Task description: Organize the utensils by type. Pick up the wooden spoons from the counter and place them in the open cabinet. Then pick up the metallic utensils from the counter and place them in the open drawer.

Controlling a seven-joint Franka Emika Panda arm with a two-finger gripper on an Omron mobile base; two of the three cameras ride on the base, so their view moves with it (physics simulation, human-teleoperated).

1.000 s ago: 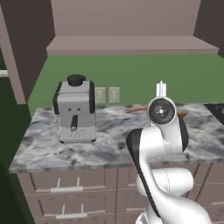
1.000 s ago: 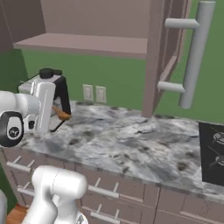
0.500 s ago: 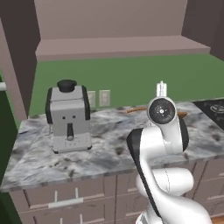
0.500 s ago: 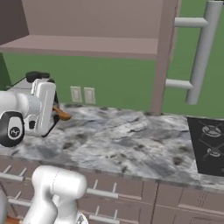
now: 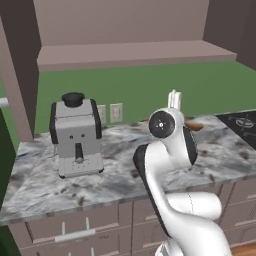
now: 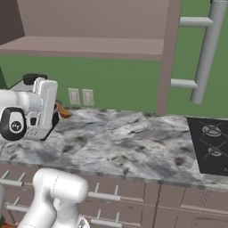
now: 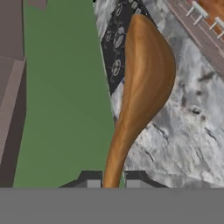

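Orange-brown wooden spoon gripped by handle.
Jaws closed narrowly on handle base; spoon bowl extended above marbled worktop, well away from dark cooktop.

No readable text, label, brand, number or sign was found in any of the views.
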